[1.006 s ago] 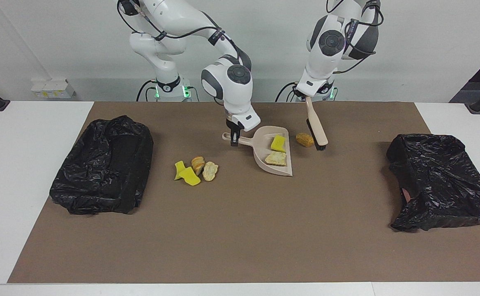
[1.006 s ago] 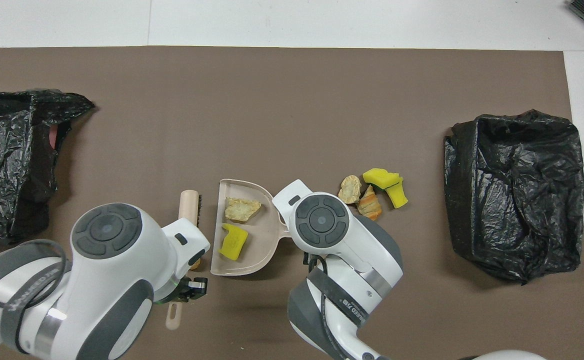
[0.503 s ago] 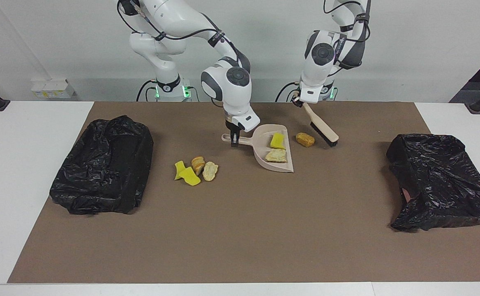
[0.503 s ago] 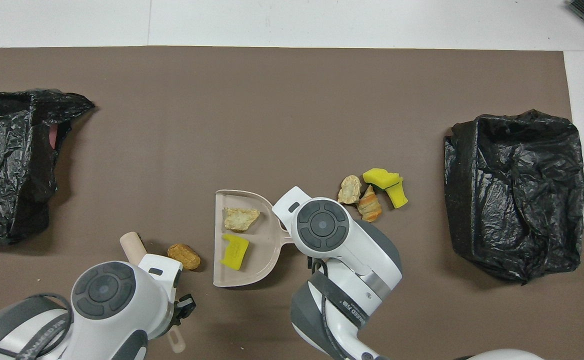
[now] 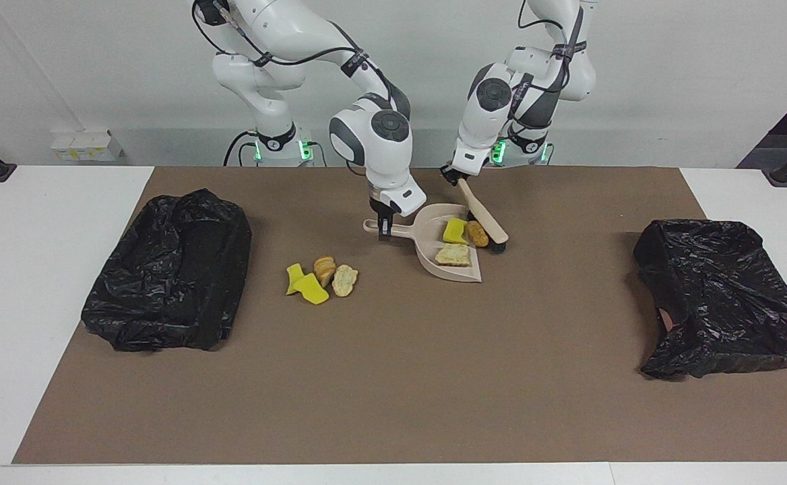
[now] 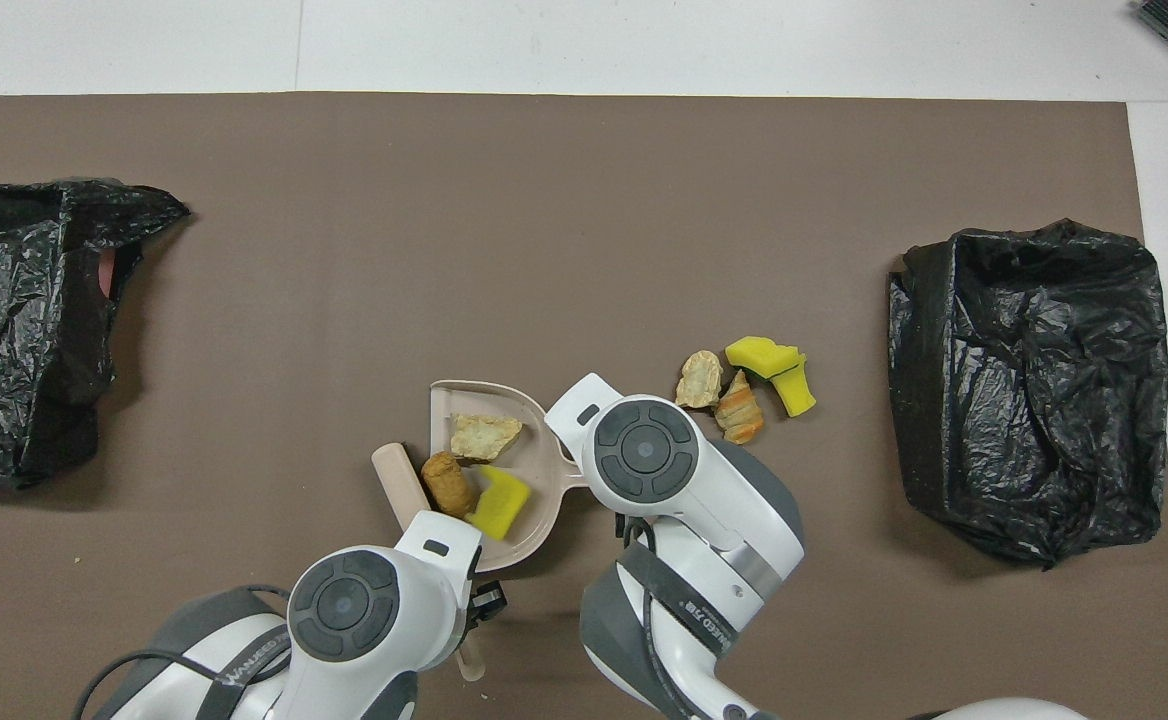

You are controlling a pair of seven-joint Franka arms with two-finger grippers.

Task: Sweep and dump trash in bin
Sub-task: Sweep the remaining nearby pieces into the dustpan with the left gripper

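My right gripper [image 5: 384, 229] is shut on the handle of the beige dustpan [image 5: 464, 273], which lies flat on the mat. In the pan are a yellow scrap [image 5: 455, 230], a beige lump [image 5: 453, 254] and a brown lump [image 5: 478, 233]. My left gripper [image 5: 456, 176] is shut on the handle of the brush [image 5: 491, 232], whose head rests at the pan's open edge against the brown lump. More trash lies loose toward the right arm's end: yellow scraps [image 5: 306, 283], a brown lump [image 5: 324, 268] and a beige lump [image 5: 344, 279]. In the overhead view both wrists hide the grippers; the pan [image 6: 534, 470] and brush [image 6: 399, 485] show.
A bin lined with a black bag [image 5: 168, 279] stands at the right arm's end of the brown mat. Another black bag [image 5: 720, 296] lies at the left arm's end. Both show in the overhead view, the first bag [image 6: 1029, 390] and the second bag [image 6: 14, 320].
My left gripper swung the brush out past the brown lump, then swept it toward the right arm's end, pushing the lump into the dustpan. The dustpan turned slightly.
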